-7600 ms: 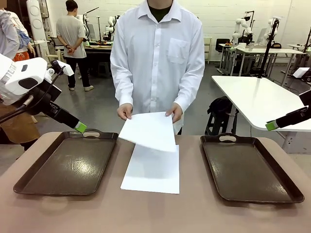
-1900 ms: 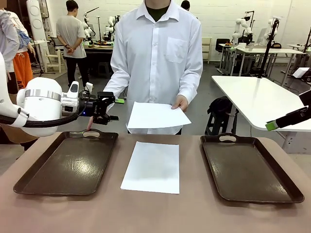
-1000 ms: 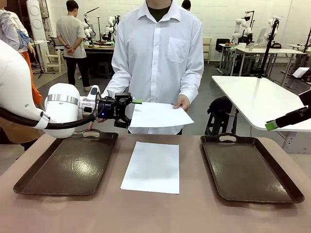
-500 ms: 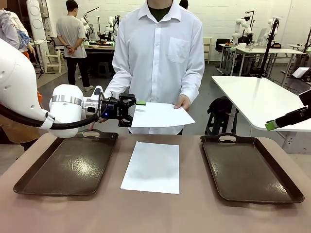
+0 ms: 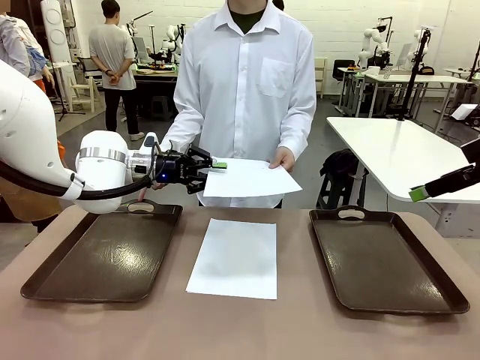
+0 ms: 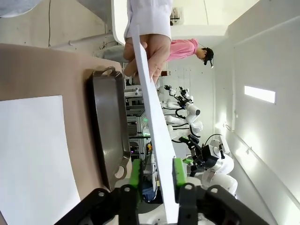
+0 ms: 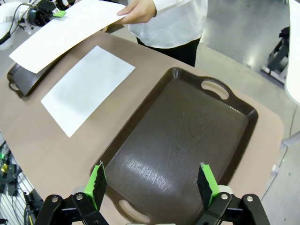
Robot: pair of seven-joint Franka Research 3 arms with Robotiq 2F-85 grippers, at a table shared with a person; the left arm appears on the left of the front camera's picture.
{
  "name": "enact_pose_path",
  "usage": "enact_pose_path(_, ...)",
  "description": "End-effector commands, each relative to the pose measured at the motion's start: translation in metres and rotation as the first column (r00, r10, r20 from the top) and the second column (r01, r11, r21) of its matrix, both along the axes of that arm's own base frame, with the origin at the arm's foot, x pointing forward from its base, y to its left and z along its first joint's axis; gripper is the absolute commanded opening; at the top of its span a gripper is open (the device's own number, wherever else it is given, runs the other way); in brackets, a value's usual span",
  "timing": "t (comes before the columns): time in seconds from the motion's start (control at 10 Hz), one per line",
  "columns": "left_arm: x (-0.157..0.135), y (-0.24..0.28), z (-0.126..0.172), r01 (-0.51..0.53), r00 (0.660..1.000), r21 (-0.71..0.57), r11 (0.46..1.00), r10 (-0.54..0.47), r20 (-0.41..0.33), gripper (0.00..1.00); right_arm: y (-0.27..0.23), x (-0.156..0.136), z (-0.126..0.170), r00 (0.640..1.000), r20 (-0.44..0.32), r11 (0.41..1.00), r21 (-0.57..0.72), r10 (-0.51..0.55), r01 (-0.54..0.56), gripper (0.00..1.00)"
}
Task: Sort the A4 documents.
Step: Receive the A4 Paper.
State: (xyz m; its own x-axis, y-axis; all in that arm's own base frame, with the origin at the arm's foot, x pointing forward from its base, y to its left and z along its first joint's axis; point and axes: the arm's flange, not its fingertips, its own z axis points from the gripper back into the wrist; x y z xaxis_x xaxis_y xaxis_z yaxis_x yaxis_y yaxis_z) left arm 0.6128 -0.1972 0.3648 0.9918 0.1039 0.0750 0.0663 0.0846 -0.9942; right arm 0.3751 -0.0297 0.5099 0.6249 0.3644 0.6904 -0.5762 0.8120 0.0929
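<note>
Sheet (image 5: 251, 178) offered mid-frame, long axis running left-right
left gripper (image 5: 216, 165) is closing on its left edge; person's hand (image 5: 281, 159) holds the right

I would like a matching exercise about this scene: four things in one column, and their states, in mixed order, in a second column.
1. raised sheet
2. flat sheet
3. left gripper
4. right gripper

A. jaws open, holding nothing
B. on the table, between the left tray and the right tray
C. jaws closing on a paper edge
D. in the air, one side in the person's hand

Pairs: 1-D, 2-B, 3-C, 4-A
</note>
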Motion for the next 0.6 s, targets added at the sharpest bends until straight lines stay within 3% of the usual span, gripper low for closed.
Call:
enact_pose_path(0.0, -0.0005, -0.0006, 0.0000, -0.008, 1.000, -0.028, 1.000, 0.007, -0.018, 0.09, -0.0011, 0.0020, -0.0029, 1.000, -0.001, 1.000, 0.008, 0.010, -0.010, 1.00)
enact_pose_path(0.2, -0.0007, 0.0004, 0.0000, -0.008, 1.000, -0.029, 1.000, 0.007, -0.017, 0.00, -0.0011, 0.0020, -0.0029, 1.000, -0.001, 1.000, 0.008, 0.010, -0.010, 1.00)
enact_pose_path(0.5, -0.0020, -0.0008, -0.0006, 0.008, 1.000, -0.025, 1.000, -0.008, -0.017, 0.00, -0.0011, 0.0020, -0.0029, 1.000, -0.001, 1.000, 0.008, 0.010, -0.010, 1.00)
